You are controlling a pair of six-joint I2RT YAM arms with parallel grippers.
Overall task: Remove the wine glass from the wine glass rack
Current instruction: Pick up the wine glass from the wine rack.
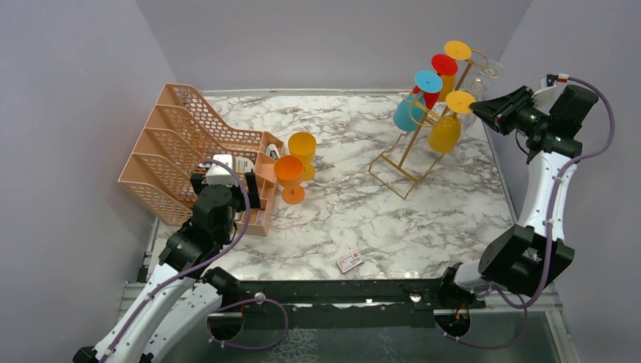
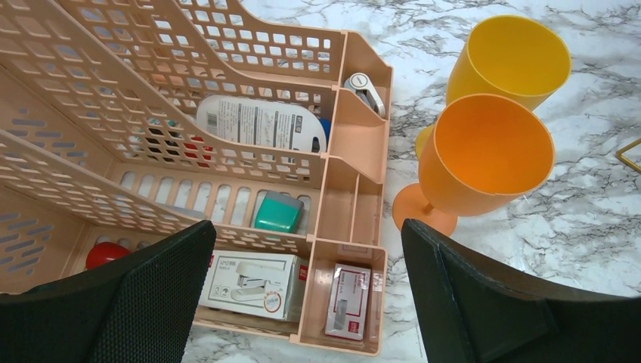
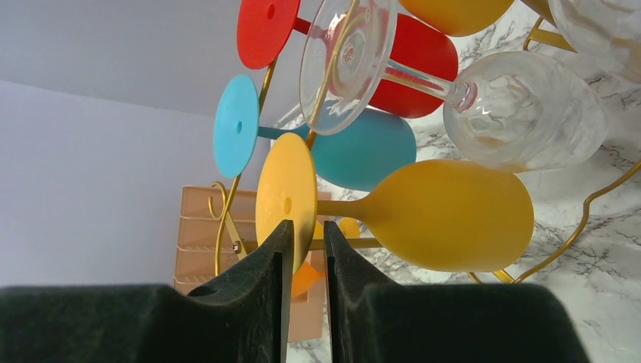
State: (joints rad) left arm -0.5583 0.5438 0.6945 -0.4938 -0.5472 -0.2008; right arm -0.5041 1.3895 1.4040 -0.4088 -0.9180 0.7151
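Observation:
The gold wire wine glass rack (image 1: 399,162) stands at the back right with several glasses hanging from it by their feet. The lowest is a yellow wine glass (image 1: 444,134), its bowl pointing down. In the right wrist view that yellow wine glass (image 3: 446,215) lies sideways, and the rim of its round foot sits between my right fingers. My right gripper (image 3: 308,225) is narrowed around the foot; a thin gap shows between the foot and the right-hand finger. Seen from above, the right gripper (image 1: 478,108) is level with the foot. My left gripper (image 2: 308,227) is wide open and holds nothing.
A blue glass (image 1: 410,113), a red glass (image 1: 438,72), a yellow-orange glass (image 1: 453,57) and a clear glass (image 3: 521,113) also hang on the rack. An orange glass (image 1: 289,178) and a yellow glass (image 1: 302,150) stand beside the peach organizer (image 1: 189,144). A small box (image 1: 349,262) lies near the front.

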